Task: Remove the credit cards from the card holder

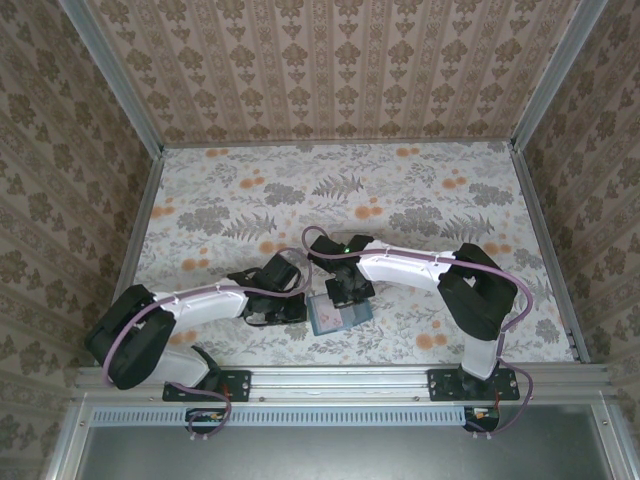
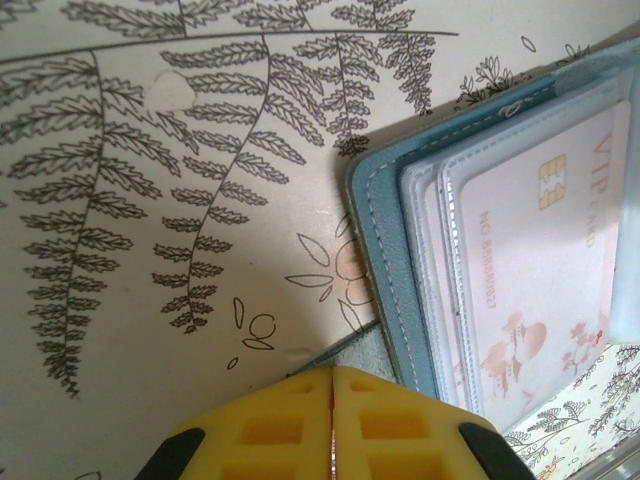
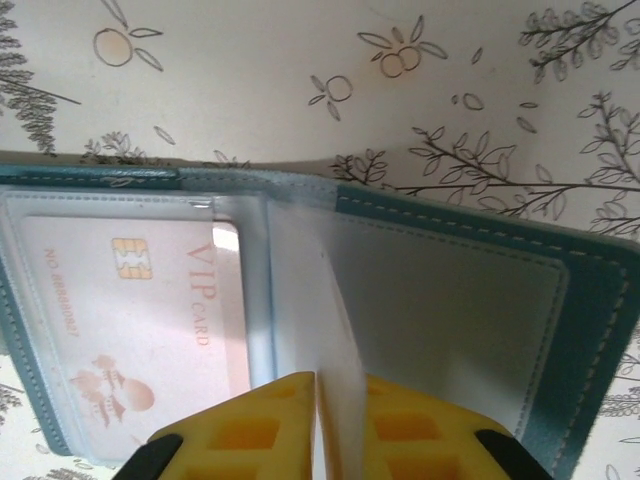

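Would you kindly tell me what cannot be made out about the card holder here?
Top external: card holder too small, right gripper overlaps it.
Left wrist: its right side cut by the frame edge.
Both wrists: anything behind the pink card, which covers it.

Probably a lab test booth: wallpapered walls (image 1: pixel 330 60), aluminium frame (image 1: pixel 340 381)
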